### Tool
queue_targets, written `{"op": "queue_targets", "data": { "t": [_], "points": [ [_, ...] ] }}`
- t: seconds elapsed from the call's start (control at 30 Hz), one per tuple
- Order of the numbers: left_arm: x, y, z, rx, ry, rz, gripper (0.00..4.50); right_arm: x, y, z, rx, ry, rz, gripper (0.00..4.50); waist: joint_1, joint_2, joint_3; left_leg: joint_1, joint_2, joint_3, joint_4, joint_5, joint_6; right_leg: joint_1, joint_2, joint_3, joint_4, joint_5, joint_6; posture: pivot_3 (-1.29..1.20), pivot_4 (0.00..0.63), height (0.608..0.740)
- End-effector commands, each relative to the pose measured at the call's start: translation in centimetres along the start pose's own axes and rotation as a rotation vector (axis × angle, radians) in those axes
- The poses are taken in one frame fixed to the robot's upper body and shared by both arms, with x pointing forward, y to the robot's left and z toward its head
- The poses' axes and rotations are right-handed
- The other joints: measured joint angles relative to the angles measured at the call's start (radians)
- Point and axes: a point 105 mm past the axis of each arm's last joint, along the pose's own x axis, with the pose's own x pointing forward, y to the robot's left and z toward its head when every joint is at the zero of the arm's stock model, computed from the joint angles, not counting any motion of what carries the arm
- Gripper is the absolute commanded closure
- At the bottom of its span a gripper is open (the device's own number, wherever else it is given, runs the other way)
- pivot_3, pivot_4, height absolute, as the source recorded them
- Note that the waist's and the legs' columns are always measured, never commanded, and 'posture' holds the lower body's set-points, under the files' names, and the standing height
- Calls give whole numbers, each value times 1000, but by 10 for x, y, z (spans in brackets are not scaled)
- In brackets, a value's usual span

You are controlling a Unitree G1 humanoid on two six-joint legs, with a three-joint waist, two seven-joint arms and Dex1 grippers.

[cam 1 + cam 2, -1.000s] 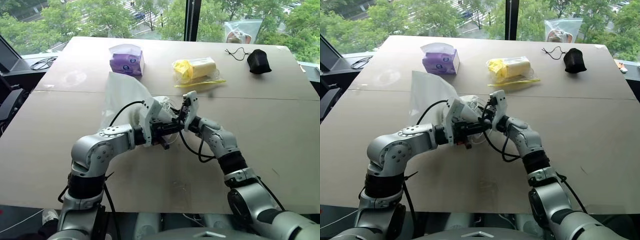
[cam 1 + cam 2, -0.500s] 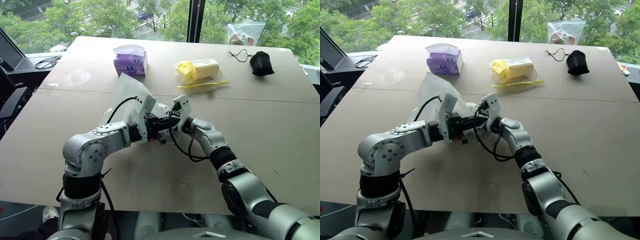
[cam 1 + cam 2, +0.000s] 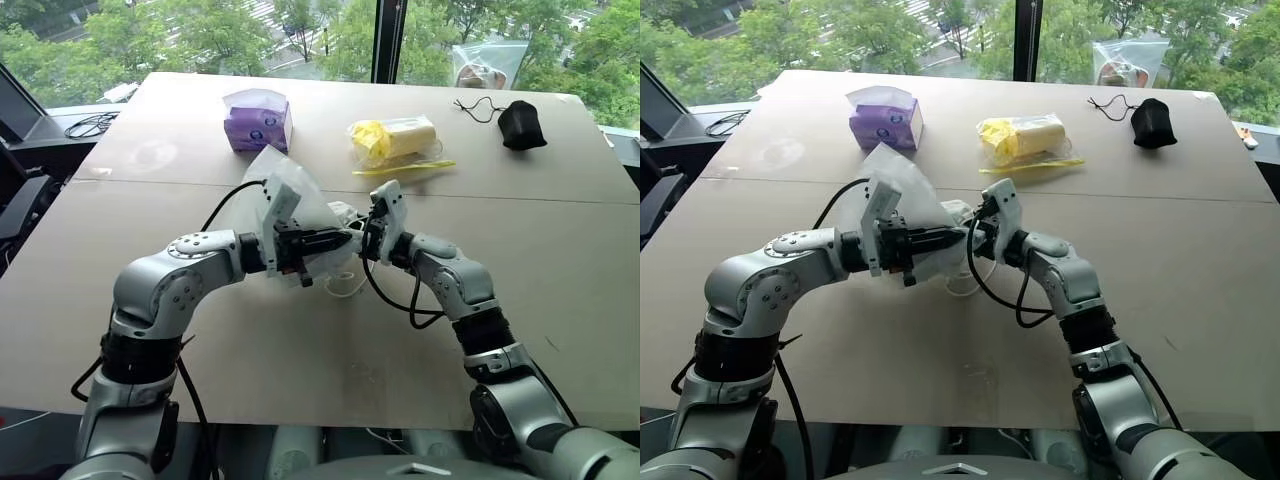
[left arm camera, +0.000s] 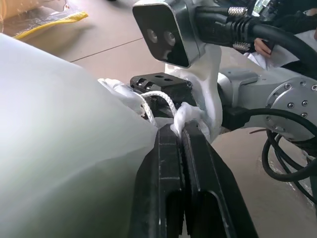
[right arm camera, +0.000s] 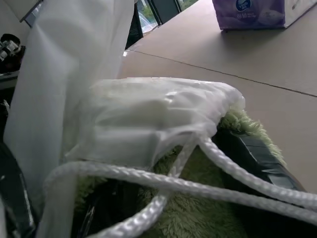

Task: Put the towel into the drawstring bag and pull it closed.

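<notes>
Both arms have lifted the translucent milky-white plastic drawstring bag (image 3: 290, 205) higher; left claw (image 4: 182, 130) pinches its plastic rim; right claw (image 3: 366, 238) cannot be judged; fluffy pale green towel (image 5: 208, 218) inside, mouth not yet closed.

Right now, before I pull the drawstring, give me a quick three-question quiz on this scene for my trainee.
1. True or false: the left claw is open, clear of the bag's rim.
2. Which thing lies farthest to the robot's right on the wooden table? A: purple tissue box. B: small black fabric pouch. C: yellow cloth in clear plastic.
3. What soft thing shows at the mouth of the translucent milky-white plastic drawstring bag?

Key: 1. False, it is shut on the bag's rim. 2. B. 3. The pale green fluffy towel.
</notes>
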Motion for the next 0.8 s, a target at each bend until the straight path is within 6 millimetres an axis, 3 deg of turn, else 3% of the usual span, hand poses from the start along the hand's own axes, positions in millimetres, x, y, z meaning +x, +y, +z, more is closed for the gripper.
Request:
{"op": "queue_targets", "data": {
  "t": [0.03,0.2,0.3,0.37,0.4,0.6,0.8],
  "points": [
    [-23,26,18,75,-51,118,4500,-19,-29,9,-48,-24,-136,1909,0,0,0,-1,0,0,0,0,-1,-1,1,0,0,0,0,0,150,740],
    [-30,41,24,101,-72,152,4500,-27,-50,2,-148,46,-266,1909,0,0,0,-1,0,1,0,0,-1,-1,1,1,0,0,0,0,150,740],
    [-27,37,30,114,-99,118,4500,-24,-55,1,-147,63,-285,1134,1,0,1,-1,0,1,0,0,0,-1,2,1,0,0,0,0,150,740],
    [-25,32,34,110,-126,96,4500,-19,-53,2,-147,61,-279,107,1,0,1,-1,0,1,0,0,0,-1,2,1,-1,0,0,0,150,740],
    [-24,30,35,111,-133,89,4500,-17,-55,5,-148,46,-298,13,1,0,1,-1,0,1,0,0,0,-1,2,1,-1,0,0,0,150,740],
    [-22,24,32,109,-133,77,4500,-12,-54,16,-149,-23,-335,13,-4,0,1,-1,2,2,-1,0,-1,-2,3,2,0,0,0,0,150,740],
    [-18,16,18,129,-44,84,4500,-18,-49,29,-187,-53,-318,13,-3,0,1,-1,1,3,0,0,-1,-2,1,3,-1,0,0,0,150,740]
  ]
}}
